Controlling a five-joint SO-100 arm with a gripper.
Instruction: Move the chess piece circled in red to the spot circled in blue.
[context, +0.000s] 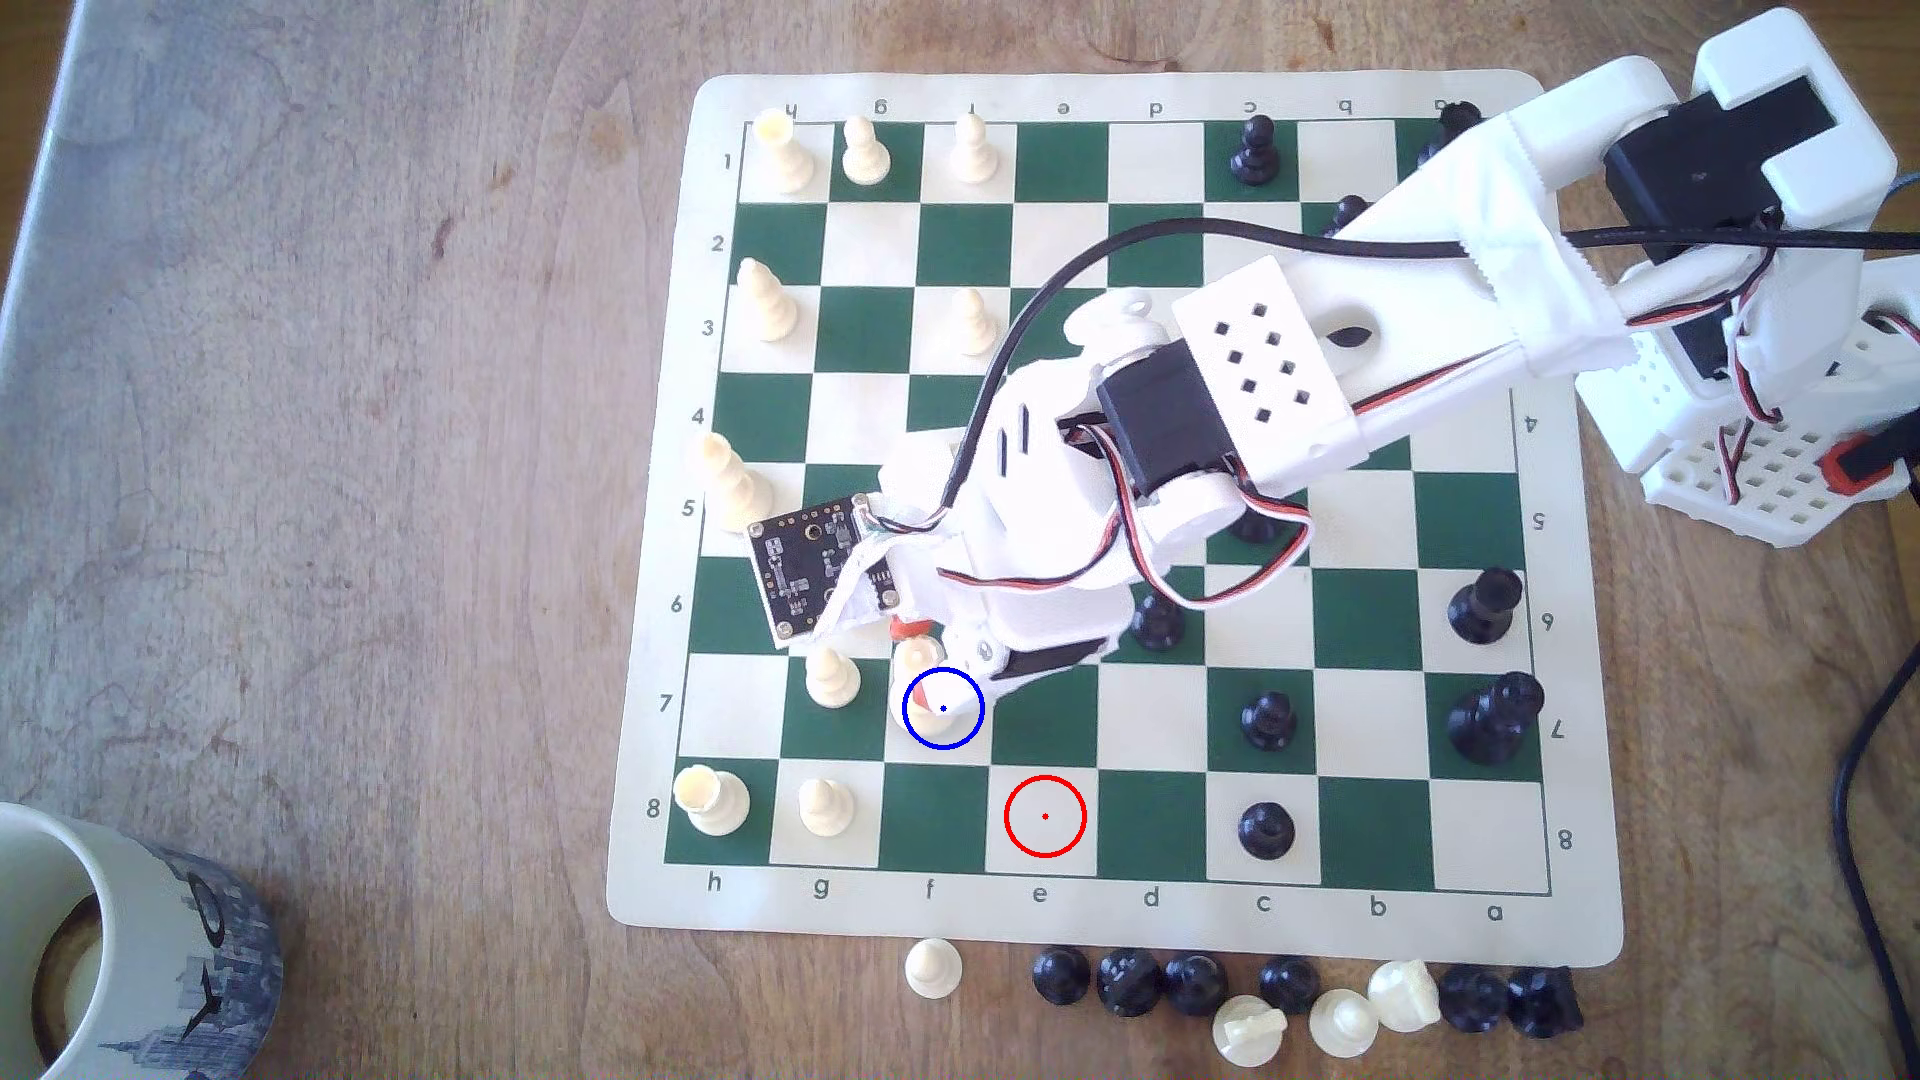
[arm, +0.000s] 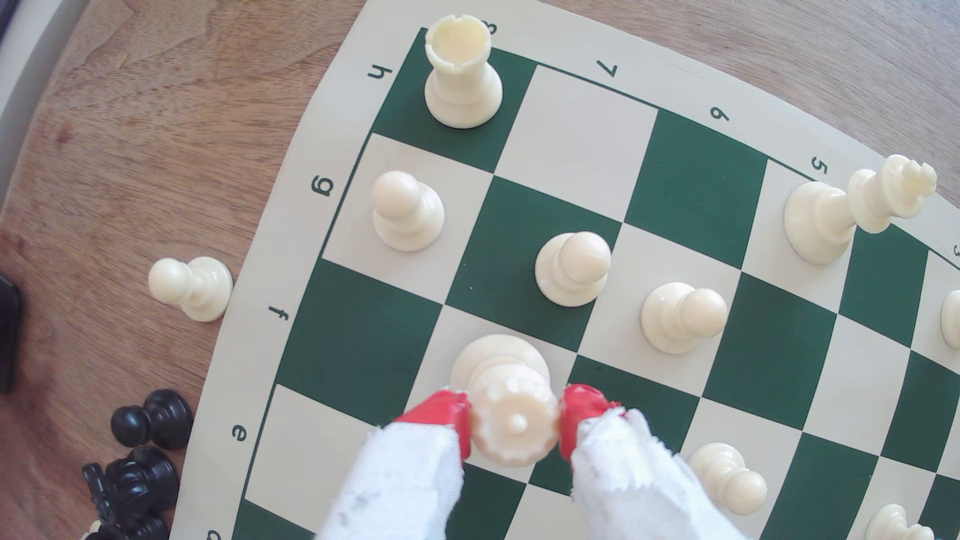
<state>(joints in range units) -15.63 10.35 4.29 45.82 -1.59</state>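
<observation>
The tall cream chess piece (arm: 501, 363) with a knobby crown stands upright with its wide base on the cream square ringed in blue (context: 943, 708). My gripper (arm: 514, 423) is shut on its crown, one red-tipped finger (arm: 441, 410) on each side. In the exterior view the gripper (context: 928, 652) reaches down over that square and hides most of the piece (context: 918, 665). The red-ringed cream square (context: 1045, 816) one row nearer the board's front edge is bare.
Cream pawns (context: 831, 677) (context: 826, 805) and a rook (context: 712, 800) stand close on the exterior view's left. Black pieces (context: 1268, 719) are on the right. Captured pieces (context: 1247, 992) line the table in front of the board. A mug (context: 125, 945) sits lower left.
</observation>
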